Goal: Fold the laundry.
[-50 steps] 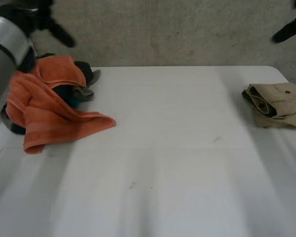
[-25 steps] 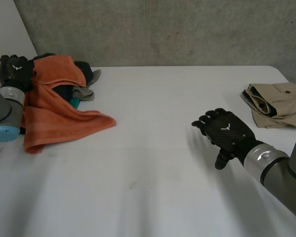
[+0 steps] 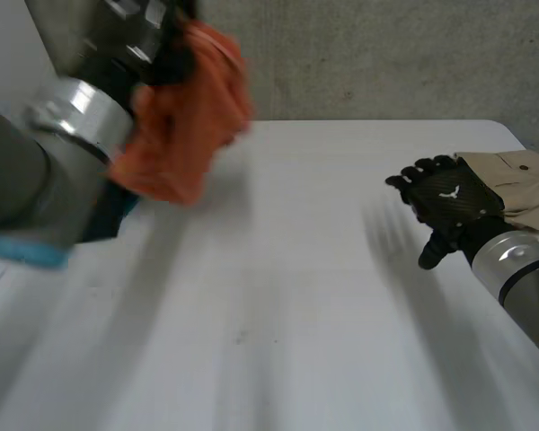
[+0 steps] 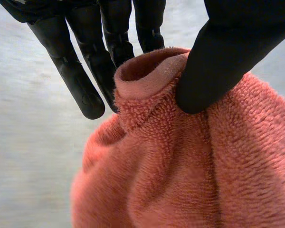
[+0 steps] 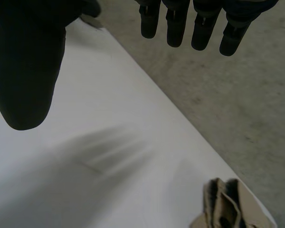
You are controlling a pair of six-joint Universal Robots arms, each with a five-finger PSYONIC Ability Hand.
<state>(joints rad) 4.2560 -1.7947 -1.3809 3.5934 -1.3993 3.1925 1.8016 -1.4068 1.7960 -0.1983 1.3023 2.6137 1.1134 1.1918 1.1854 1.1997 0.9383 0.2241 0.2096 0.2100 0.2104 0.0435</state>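
My left hand point(image 3: 166, 45) is raised high over the table's left side, shut on an orange towel point(image 3: 193, 103) that hangs bunched below it. In the left wrist view the thumb point(image 4: 228, 61) pinches a fold of the towel point(image 4: 190, 166) against the fingers. My right hand point(image 3: 447, 205) hovers open over the right side of the table, fingers spread, just beside a folded beige garment point(image 3: 521, 184). In the right wrist view its fingers point(image 5: 173, 26) are straight, with the beige garment point(image 5: 228, 206) below the palm.
The white table point(image 3: 296, 296) stretches across the middle and front. My left arm point(image 3: 36, 180) covers the back left corner. Grey concrete floor lies past the table's far edge and past its right edge.
The left hand closed on the orange towel and lifted it off the pile at the back left. The right hand moved down, close to the beige garment.
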